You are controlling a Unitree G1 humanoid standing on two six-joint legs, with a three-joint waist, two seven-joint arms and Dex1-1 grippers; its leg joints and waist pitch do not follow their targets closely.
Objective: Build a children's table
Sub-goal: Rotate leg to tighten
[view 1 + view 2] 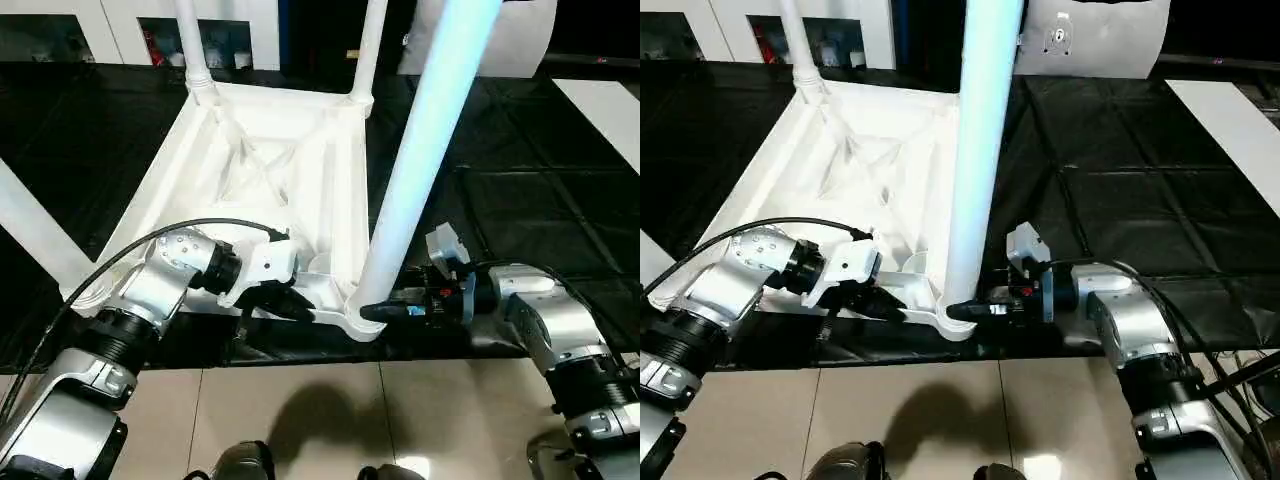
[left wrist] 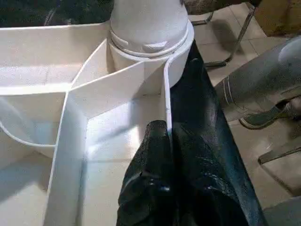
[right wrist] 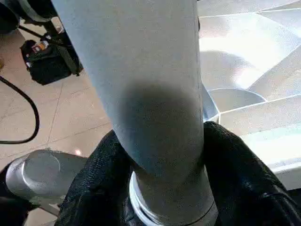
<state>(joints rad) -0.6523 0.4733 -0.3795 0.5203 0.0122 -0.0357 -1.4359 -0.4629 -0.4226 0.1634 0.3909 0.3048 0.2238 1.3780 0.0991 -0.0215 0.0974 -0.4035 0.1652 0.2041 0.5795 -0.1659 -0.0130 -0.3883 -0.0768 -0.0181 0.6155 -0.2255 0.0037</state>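
The white table top (image 1: 250,160) lies upside down on a black mat, ribs facing up. Four white legs stand in its corner sockets: two at the far corners (image 1: 190,40) (image 1: 368,45), one at the near left (image 1: 30,235), one at the near right (image 1: 420,150). My left gripper (image 1: 290,300) is shut on the top's near rim (image 2: 165,108), just left of the near right socket; its black fingers (image 2: 150,188) straddle the rim wall. My right gripper (image 1: 385,310) is shut on the foot of the near right leg (image 3: 150,94), one finger (image 3: 99,179) on each side, right above the socket.
The black mat (image 1: 520,210) covers a raised worktop under and to the right of the table. Pale floor tiles (image 1: 320,410) show below the mat's near edge. White cabinets (image 1: 120,20) line the back. A black bag (image 3: 47,61) and a cable lie on the tiles.
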